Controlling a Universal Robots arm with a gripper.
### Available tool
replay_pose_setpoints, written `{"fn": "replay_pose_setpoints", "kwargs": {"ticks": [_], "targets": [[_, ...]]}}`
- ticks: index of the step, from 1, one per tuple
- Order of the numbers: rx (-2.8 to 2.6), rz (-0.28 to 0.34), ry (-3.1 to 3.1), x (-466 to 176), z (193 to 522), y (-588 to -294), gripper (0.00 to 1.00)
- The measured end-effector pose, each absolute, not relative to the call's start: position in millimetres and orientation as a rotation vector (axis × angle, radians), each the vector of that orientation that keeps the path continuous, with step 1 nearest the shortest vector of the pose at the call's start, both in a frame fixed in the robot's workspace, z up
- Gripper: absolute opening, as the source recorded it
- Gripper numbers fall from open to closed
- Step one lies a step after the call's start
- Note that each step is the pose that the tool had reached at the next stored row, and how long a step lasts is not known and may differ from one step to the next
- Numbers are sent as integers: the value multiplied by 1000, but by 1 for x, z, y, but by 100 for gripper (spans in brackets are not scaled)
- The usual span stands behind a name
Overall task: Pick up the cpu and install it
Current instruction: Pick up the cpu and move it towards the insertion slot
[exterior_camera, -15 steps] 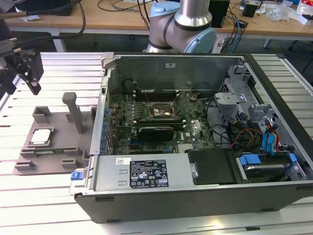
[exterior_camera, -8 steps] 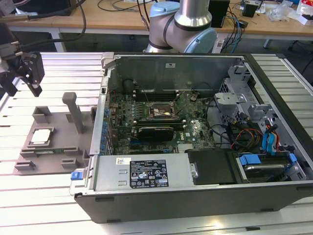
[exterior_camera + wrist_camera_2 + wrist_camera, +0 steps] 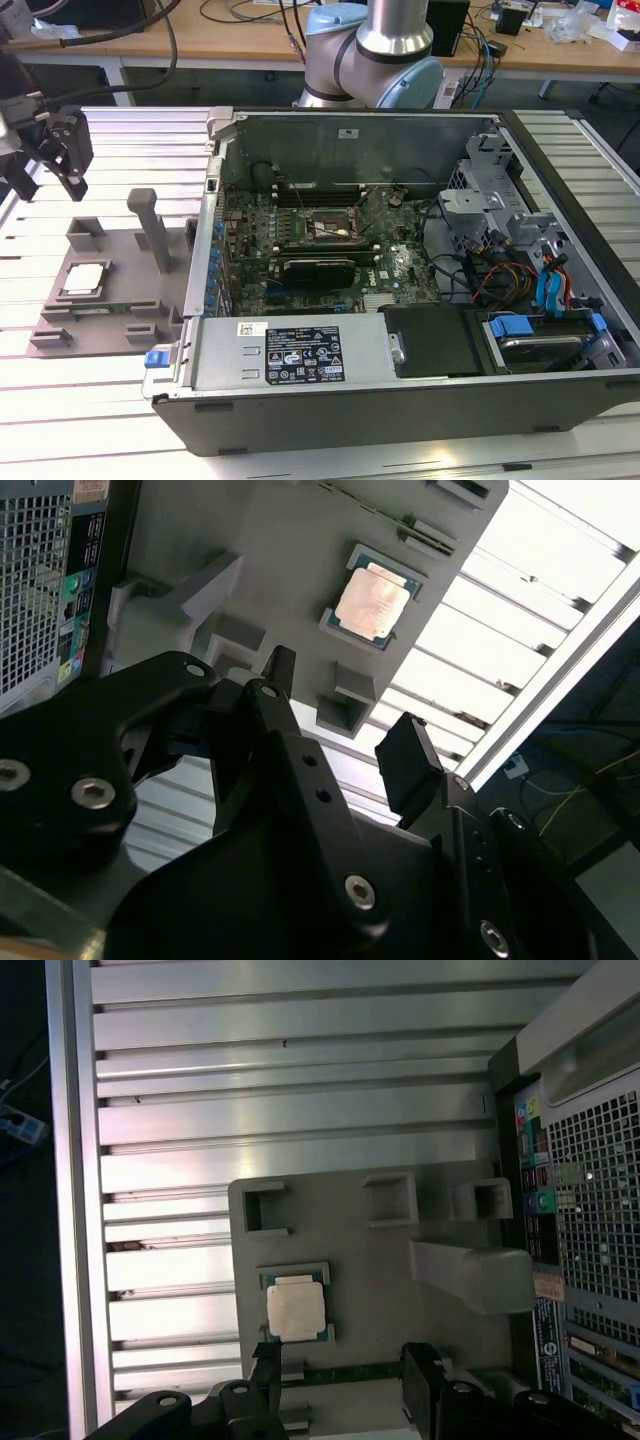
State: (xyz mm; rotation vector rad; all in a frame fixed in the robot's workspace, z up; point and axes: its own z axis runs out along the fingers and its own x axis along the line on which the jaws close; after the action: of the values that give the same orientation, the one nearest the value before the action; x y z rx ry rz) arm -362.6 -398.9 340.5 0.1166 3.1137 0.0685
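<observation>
**CPU sitting on the fixture, gripper empty**

Exterior view: the cpu lies flat in its pocket on the grey fixture. The open computer case sits right beside the fixture. The gripper hangs in the air near the fixture's far corner, jaws spread, holding nothing.

Second wrist view: the gripper has its fingers wide apart, and the cpu is on the fixture beyond them, well clear.

First wrist view: same deal, cpu seated in the fixture pocket, gripper wide open with nothing in it.
</observation>
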Motion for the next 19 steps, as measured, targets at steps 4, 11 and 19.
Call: {"fn": "replay_pose_setpoints", "kwargs": {"ticks": [4,11,19], "targets": [[117,69,3114,-363,338,-399,60],[117,69,3114,-363,331,-399,60],[117,69,3114,-363,321,-399,60]]}}
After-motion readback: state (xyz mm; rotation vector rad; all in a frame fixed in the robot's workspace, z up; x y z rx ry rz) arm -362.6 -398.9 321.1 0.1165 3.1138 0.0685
